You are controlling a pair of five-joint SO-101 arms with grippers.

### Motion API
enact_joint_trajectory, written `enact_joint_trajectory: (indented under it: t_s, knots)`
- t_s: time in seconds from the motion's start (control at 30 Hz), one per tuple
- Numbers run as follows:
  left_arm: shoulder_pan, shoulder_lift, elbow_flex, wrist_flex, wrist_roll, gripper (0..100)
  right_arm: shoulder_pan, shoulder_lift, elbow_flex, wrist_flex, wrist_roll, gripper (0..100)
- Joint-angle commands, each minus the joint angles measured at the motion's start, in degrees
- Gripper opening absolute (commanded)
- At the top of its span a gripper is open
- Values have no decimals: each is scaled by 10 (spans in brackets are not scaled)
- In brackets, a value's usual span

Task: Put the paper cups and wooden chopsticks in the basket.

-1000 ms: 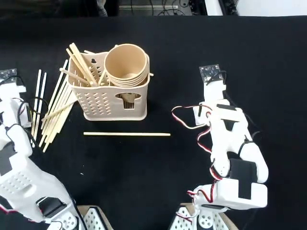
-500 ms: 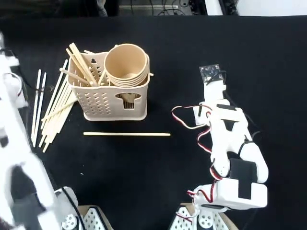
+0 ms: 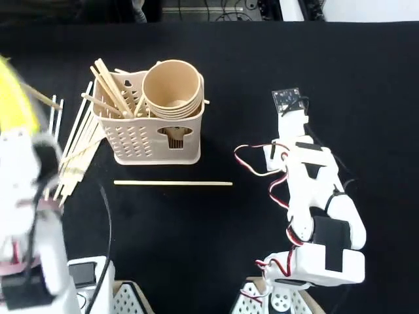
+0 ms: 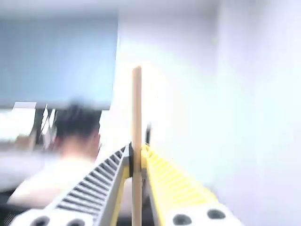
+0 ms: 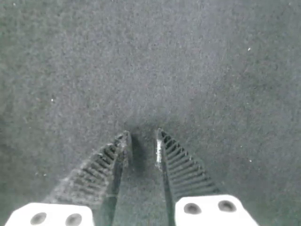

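A beige basket (image 3: 147, 140) stands on the black cloth with stacked paper cups (image 3: 171, 88) and several wooden chopsticks (image 3: 111, 85) in it. More chopsticks (image 3: 75, 147) lie fanned against its left side. One chopstick (image 3: 173, 183) lies alone in front of it. My left gripper (image 4: 136, 150) is raised high at the table's left, shut on a chopstick (image 4: 137, 108) that sticks out past its tips; its yellow finger (image 3: 14, 91) blurs in the high view. My right gripper (image 5: 142, 136) hangs just over bare cloth, narrowly open and holding nothing.
The right arm (image 3: 308, 176) is folded at the table's right, well away from the basket. Black cloth (image 3: 216, 248) covers the table, with free room in front of the basket and between the arms.
The left arm has swung up from the table's left edge with a chopstick in its gripper. The right arm has not moved.
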Motion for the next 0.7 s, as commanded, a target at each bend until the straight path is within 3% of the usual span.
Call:
enact_joint_trajectory:
  t_s: [0.0,0.37,0.67]
  knots:
    - [15,31,3,-31,75,29,-8,-26,-3,-4,6,92]
    - [17,178,27,-35,173,29,-8,-26,-4,-6,6,92]
    - [39,196,91,-111,173,29,-8,-26,-4,-6,6,92]
